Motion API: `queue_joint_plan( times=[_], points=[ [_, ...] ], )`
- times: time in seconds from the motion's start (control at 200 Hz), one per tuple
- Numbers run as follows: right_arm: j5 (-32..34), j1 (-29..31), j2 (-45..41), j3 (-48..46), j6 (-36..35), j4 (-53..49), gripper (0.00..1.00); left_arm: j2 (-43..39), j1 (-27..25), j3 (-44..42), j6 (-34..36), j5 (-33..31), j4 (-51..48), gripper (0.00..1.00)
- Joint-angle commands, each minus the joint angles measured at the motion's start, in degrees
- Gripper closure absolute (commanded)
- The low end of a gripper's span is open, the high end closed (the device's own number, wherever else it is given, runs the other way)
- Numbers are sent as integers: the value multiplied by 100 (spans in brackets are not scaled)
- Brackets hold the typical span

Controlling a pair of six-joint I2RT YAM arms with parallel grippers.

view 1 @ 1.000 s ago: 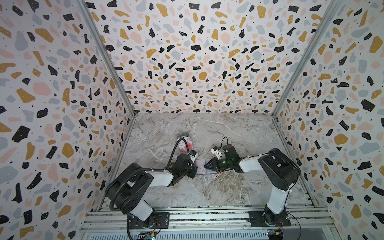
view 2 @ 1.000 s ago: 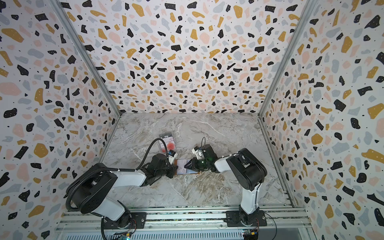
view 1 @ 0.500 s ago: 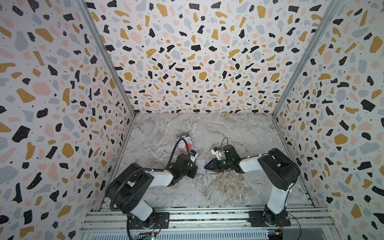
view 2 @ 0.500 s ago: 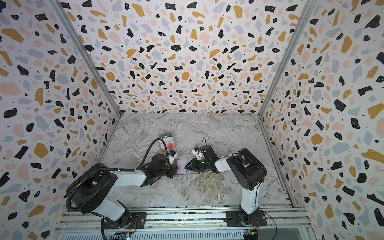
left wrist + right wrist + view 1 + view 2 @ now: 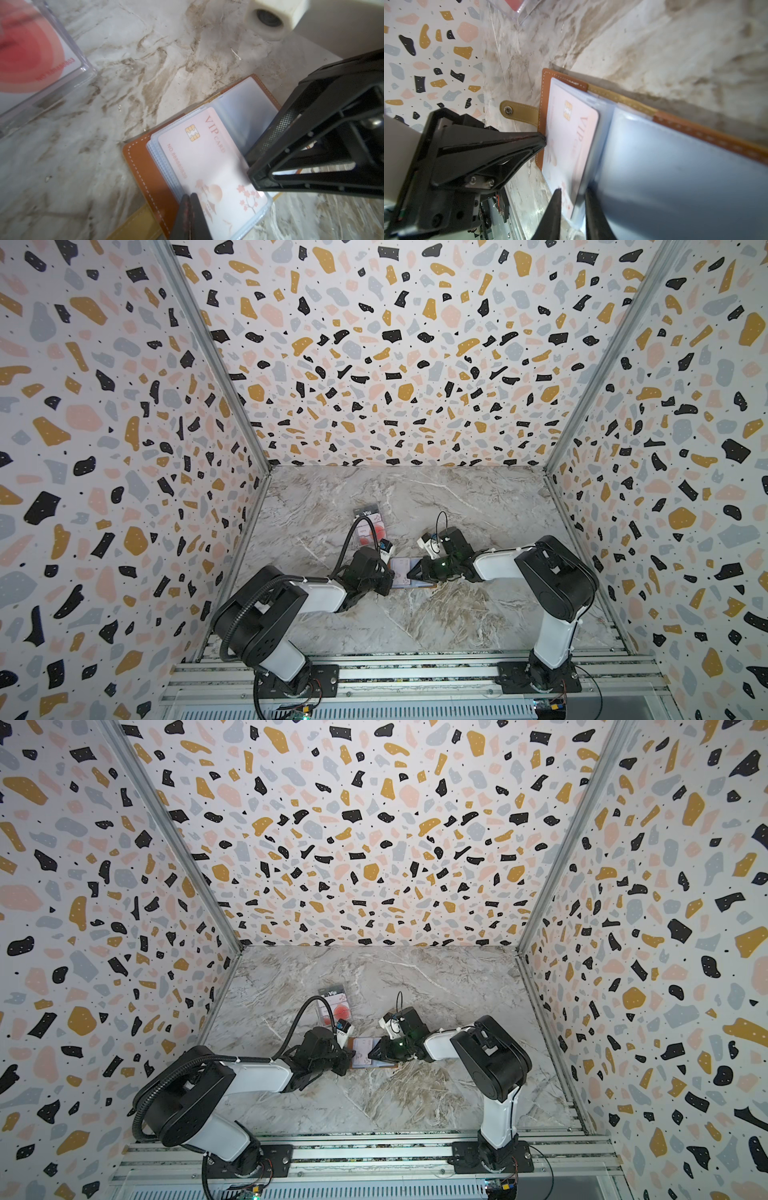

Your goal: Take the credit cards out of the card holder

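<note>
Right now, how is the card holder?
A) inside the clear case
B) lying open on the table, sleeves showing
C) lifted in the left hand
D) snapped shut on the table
B: the card holder lies flat and open on the table, snap tab undone, clear sleeves and a pink VIP card exposed.

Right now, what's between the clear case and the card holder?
Only bare marble tabletop separates the clear case from the card holder; the left wrist view shows that stretch plainly.
</note>
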Motion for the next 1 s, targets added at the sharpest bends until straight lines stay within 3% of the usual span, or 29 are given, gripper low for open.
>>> queue_joint_plan(
  times=[0.0, 0.345, 0.491, 0.686, 0.996],
  points=[
    [403, 106, -283, 211, -377, -486, 78, 191, -34, -138, 2, 93, -364, 93],
    [242, 114, -189, 219, -307, -343, 79, 200, -32, -133, 2, 98, -373, 93],
    [461, 118, -276, 243, -384, -539, 80, 218, -34, -128, 10, 98, -364, 93],
    [599, 120, -427, 243, -439, -678, 74, 235, -33, -119, 5, 109, -364, 93],
    [438, 122, -425, 200, -344, -505, 77, 215, -34, -136, 0, 100, -364, 93]
  ],
)
